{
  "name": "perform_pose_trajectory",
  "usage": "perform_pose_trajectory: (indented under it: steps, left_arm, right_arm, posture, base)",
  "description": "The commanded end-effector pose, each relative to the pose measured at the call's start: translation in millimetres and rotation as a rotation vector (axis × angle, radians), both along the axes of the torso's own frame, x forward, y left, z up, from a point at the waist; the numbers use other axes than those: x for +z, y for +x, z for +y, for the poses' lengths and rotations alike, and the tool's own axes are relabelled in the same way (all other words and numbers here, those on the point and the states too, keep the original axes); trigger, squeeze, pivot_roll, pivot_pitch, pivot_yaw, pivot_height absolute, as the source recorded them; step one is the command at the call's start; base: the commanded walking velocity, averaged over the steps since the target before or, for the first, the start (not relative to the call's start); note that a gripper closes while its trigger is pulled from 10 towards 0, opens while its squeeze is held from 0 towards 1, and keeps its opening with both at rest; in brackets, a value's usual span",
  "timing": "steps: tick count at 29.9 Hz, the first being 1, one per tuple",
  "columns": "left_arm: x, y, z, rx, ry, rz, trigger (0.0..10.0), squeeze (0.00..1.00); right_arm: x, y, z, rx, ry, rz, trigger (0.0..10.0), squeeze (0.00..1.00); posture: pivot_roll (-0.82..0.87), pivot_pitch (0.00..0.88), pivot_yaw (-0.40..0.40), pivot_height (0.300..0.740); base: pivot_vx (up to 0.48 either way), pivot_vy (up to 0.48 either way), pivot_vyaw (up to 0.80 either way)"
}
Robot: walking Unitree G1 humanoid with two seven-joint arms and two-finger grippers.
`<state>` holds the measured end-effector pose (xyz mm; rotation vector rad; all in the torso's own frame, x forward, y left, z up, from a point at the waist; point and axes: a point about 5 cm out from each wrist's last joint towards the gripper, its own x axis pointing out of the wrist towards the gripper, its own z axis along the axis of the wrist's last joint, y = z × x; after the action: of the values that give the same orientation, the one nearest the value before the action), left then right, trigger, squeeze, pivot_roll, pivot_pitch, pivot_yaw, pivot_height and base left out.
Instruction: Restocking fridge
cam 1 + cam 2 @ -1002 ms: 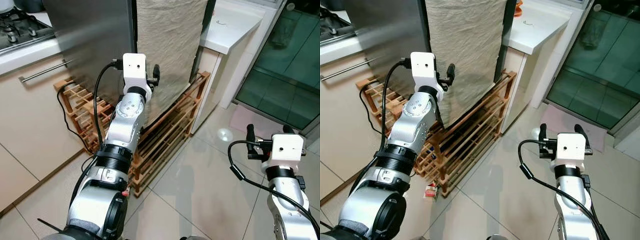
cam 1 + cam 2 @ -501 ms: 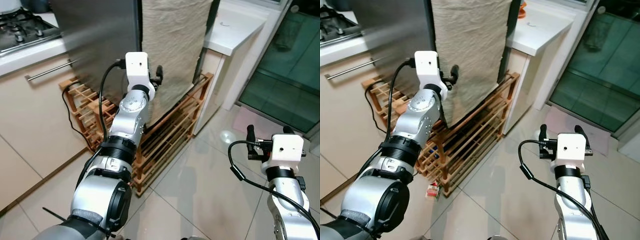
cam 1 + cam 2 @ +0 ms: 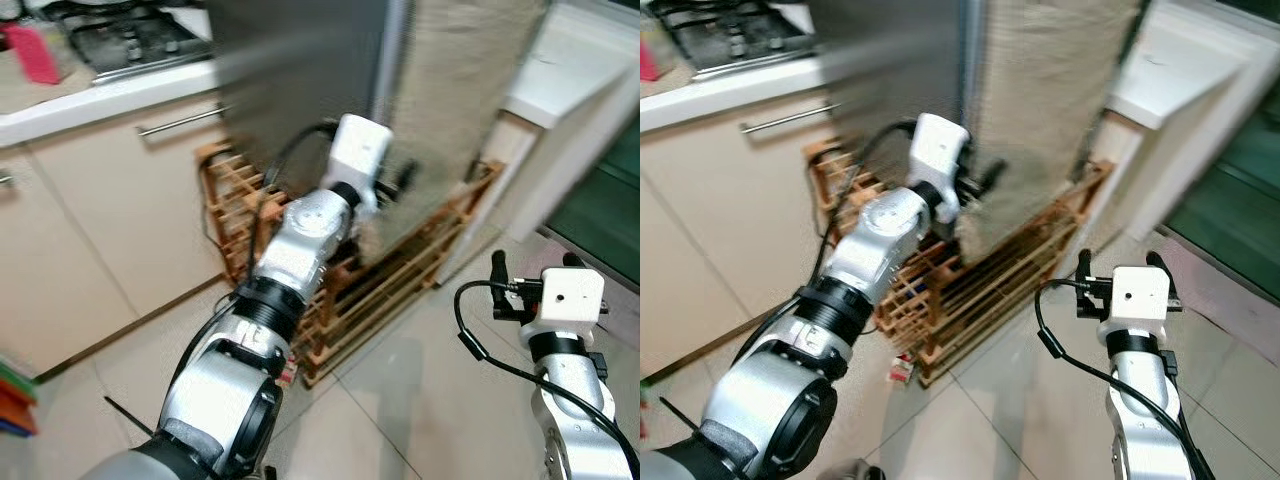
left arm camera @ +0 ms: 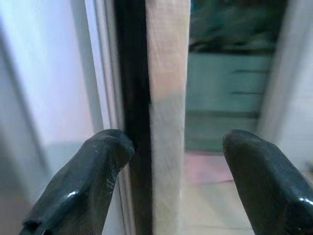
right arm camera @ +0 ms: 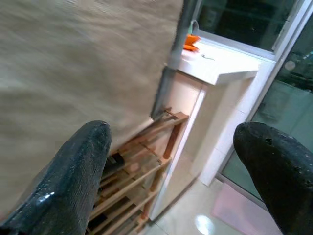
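Left gripper [image 4: 171, 176] (fingers spread) at fridge [image 3: 300, 70] edge.

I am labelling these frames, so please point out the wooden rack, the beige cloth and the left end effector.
wooden rack [image 3: 1025, 262]: right eye view, on its slatted shelves.
beige cloth [image 3: 1040, 90]: right eye view, on its hanging front.
left end effector [image 4: 178, 161]: left wrist view, midway between its open fingertips.

Silver arms, white wrist boxes, black cables, seemingly glossy black jaws.

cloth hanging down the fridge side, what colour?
Beige-tan cloth, faintly textured; the right eye view shows it best, though blurred.
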<state>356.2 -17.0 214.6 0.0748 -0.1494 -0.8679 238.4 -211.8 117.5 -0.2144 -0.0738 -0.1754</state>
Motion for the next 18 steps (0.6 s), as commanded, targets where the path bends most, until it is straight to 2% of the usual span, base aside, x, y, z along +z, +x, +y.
perform_pose_trajectory:
  steps: [1, 6, 11, 15, 16, 17, 18]
  left_arm:
    - [20.9, -22.2, -39.2, -0.158, -0.087, -0.05, 10.0, 0.0]
    - [31.4, -32.2, -49.5, -0.246, -0.145, -0.052, 10.0, 0.0]
    - [37.1, -39.6, -48.6, -0.29, -0.192, -0.041, 10.0, 0.0]
    - [44.1, -49.1, -38.7, -0.324, -0.263, -0.018, 10.0, 0.0]
    - [44.4, -51.2, -29.5, -0.324, -0.3, 0.015, 10.0, 0.0]
    - [44.4, -51.2, -29.5, -0.324, -0.3, 0.015, 10.0, 0.0]
    - [42.9, -52.5, -20.4, -0.322, -0.318, 0.041, 10.0, 0.0]
  right_arm:
    - [-1.6, -4.0, -5.6, -0.025, -0.005, 0.014, 10.0, 0.0]
    - [-6.1, -5.7, 1.4, -0.019, 0.012, 0.026, 10.0, 0.0]
    - [-9.2, -8.6, 4.0, -0.013, 0.017, 0.036, 10.0, 0.0]
    - [-11.0, -10.0, 3.3, -0.015, 0.017, 0.043, 10.0, 0.0]
    - [-10.7, -9.3, 2.0, -0.02, 0.018, 0.041, 10.0, 0.0]
    - [-10.7, -9.3, 2.0, -0.02, 0.018, 0.041, 10.0, 0.0]
    - [-10.4, -8.1, 0.7, -0.025, 0.019, 0.04, 10.0, 0.0]
  posture:
    - [-0.17, 0.029, -0.028, 0.74]
    - [-0.17, 0.025, -0.024, 0.74]
    - [-0.17, 0.02, -0.022, 0.74]
    - [-0.17, 0.013, -0.025, 0.74]
    - [-0.17, 0.005, -0.023, 0.74]
    - [-0.17, 0.005, -0.023, 0.74]
    - [-0.16, 0.0, -0.022, 0.74]
  base:
    - [0.0, 0.0, 0.0]
    - [0.0, 0.0, 0.0]
    - [0.0, 0.0, 0.0]
    - [0.0, 0.0, 0.0]
    - [0.0, 0.0, 0.0]
    - [0.0, 0.0, 0.0]
    - [0.0, 0.0, 0.0]
